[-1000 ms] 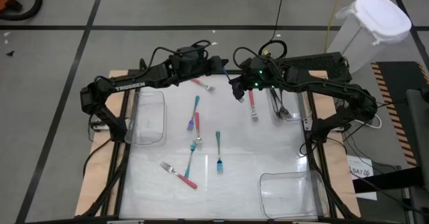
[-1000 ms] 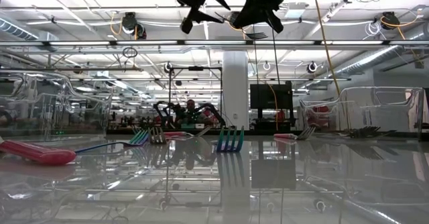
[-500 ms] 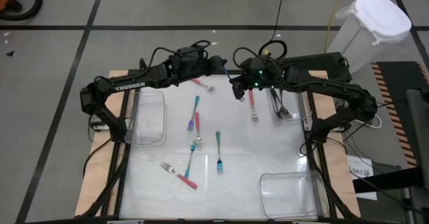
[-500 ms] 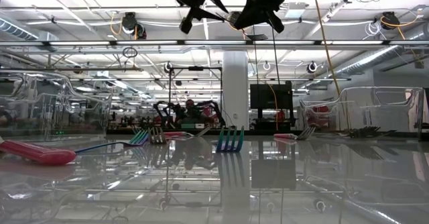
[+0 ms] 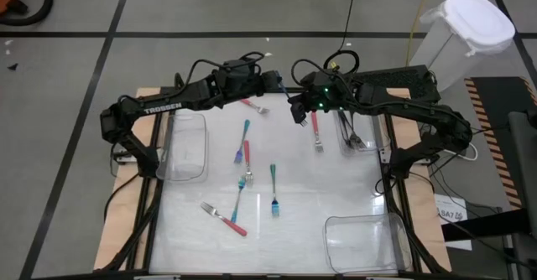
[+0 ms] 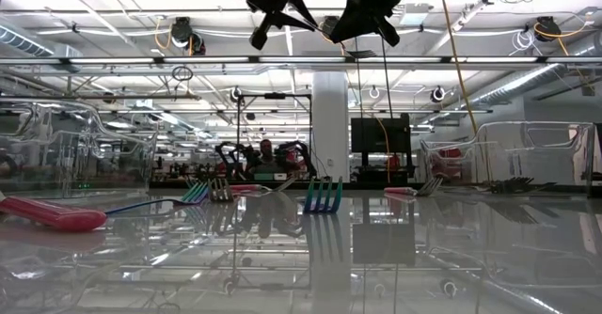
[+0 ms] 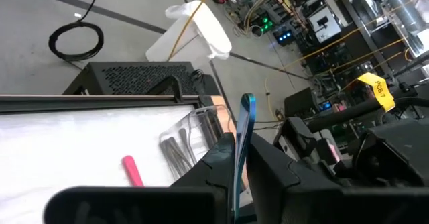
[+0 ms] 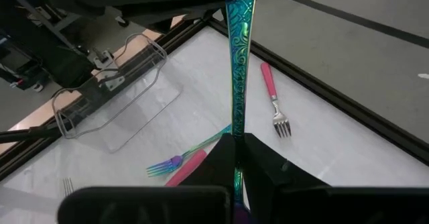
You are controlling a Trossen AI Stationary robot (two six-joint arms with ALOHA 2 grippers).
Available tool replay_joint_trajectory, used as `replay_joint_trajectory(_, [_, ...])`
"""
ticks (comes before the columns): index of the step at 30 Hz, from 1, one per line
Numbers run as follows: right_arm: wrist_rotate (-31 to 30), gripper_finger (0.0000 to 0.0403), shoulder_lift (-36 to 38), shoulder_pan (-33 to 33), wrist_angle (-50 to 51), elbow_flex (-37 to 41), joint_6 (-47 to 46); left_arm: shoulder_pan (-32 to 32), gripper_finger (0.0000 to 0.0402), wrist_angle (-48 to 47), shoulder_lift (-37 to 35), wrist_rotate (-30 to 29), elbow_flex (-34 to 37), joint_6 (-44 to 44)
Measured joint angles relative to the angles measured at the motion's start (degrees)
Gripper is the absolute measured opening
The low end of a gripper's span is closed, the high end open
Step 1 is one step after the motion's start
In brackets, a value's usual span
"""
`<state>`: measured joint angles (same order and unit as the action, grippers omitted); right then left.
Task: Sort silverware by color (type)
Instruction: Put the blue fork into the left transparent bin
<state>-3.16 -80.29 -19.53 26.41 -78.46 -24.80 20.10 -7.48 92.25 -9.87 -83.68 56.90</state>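
Standing by the table, I am watching a handover happening in the air over its far edge. The left gripper (image 7: 236, 158) is closing its jaws against the handle of the teal fork (image 8: 238, 63), and from here they are looking pressed onto it. The right gripper (image 8: 236, 142) is pinching the other end of that same fork, so the fork is bridging the two sets of jaws, well above the table.

What is worrying me, going left to right:
- If the left jaws are only grazing the slim handle, the fork is likely dropping once the right jaws let go.
- If both are pulling while clamped, the fork is twisting or slipping out sideways.
- The pink fork (image 5: 254, 106) is lying just below the left jaws, and a falling fork could be knocking it.

Counting, left to right:
- One clear bin (image 5: 190, 146) is sitting well to the left of the left jaws.
- I am seeing four pink forks lying below and nearer than the jaws, one partly hidden under a teal one.
- Three teal forks are lying there too, plus the held one.
- A second bin (image 5: 375, 127), just right of the right jaws, is holding a few black forks (image 5: 351, 134), too bunched for counting.
- A third bin (image 5: 362, 240) is sitting nearest to me
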Motion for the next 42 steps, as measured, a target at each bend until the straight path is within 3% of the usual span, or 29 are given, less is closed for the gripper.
replay_joint_trajectory(6, [0.0, 0.0016, 0.0, 0.0, 0.0, 0.0, 0.0, 0.0, 0.0009, 0.0, 0.0, 0.3, 0.0, -1.3])
replay_joint_trajectory(29, [1.8, 0.0035, 0.1, 0.0, -0.7, 0.0, 0.1, 0.1, 0.0001, 1.3, 0.0, 4.2, 0.1, -3.3])
replay_joint_trajectory(42, [3.5, 0.0168, 0.2, 0.0, -1.3, 0.0, -3.1, 0.0, 0.0001, 3.7, 0.0, 11.0, 0.1, -4.3])
